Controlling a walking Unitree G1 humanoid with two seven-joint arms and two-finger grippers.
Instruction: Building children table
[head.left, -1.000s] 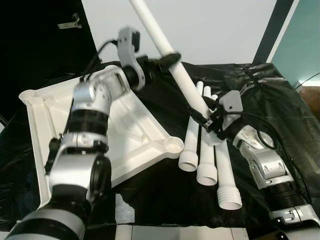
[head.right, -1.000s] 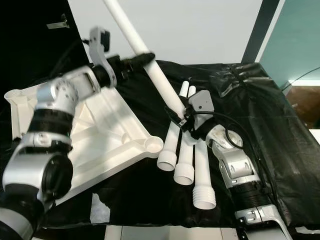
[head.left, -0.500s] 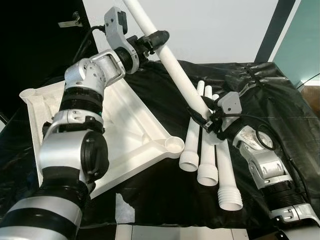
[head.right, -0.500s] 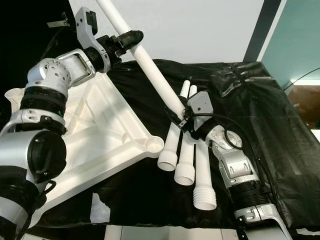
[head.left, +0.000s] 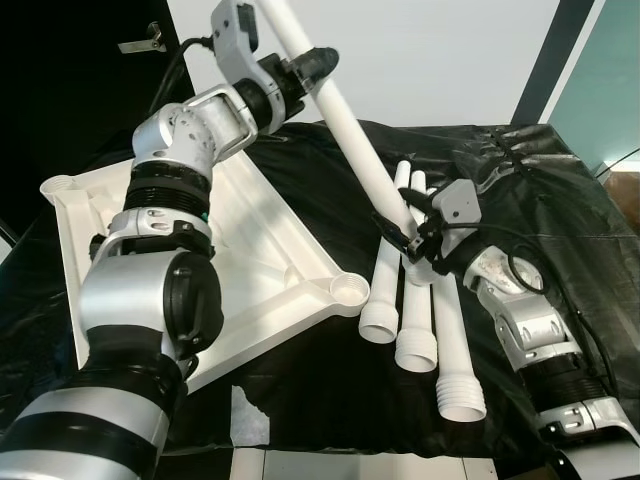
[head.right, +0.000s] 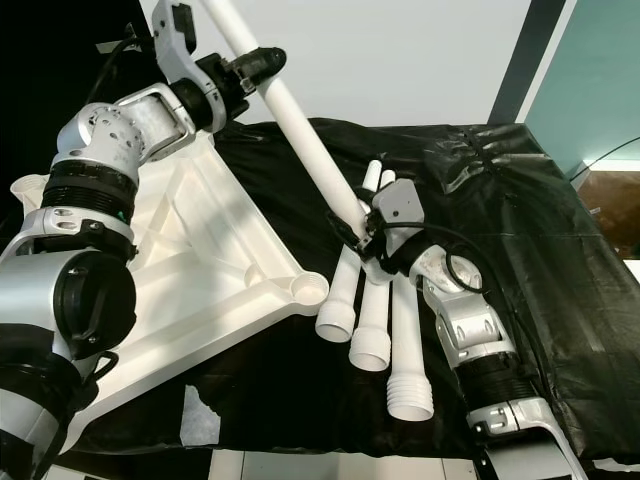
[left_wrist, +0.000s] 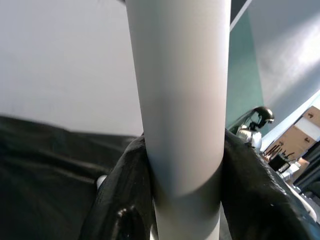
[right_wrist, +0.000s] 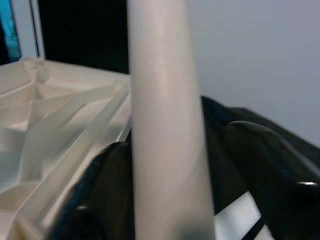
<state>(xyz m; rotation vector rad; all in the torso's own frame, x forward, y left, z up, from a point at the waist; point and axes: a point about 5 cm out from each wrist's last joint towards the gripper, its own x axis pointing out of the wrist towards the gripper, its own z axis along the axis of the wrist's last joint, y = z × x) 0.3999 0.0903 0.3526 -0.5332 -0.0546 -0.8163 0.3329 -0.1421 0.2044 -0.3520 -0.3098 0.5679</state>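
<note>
A long white table leg (head.left: 345, 120) slants up from the middle of the black-covered surface toward the top of the frame. My left gripper (head.left: 305, 70) is shut on its upper part; the left wrist view has the leg (left_wrist: 180, 110) between black fingers (left_wrist: 125, 195). My right gripper (head.left: 408, 235) is shut on its lower end, and the right wrist view has the same leg (right_wrist: 165, 130) between its fingers (right_wrist: 97, 200). The white tabletop (head.left: 270, 250) lies upside down at the left, with a round socket (head.left: 349, 291) at its near corner. Three more white legs (head.left: 415, 320) lie side by side below my right gripper.
Black sheeting (head.left: 560, 200) covers the whole work surface, crumpled at the back right. A white wall stands behind, with a dark doorway at the left and a teal panel at the right. A white floor strip (head.left: 330, 465) runs along the near edge.
My left arm rose and swung its grip further up the leg, while the leg keeps about the same slant. The right gripper keeps the lower end almost in place.
</note>
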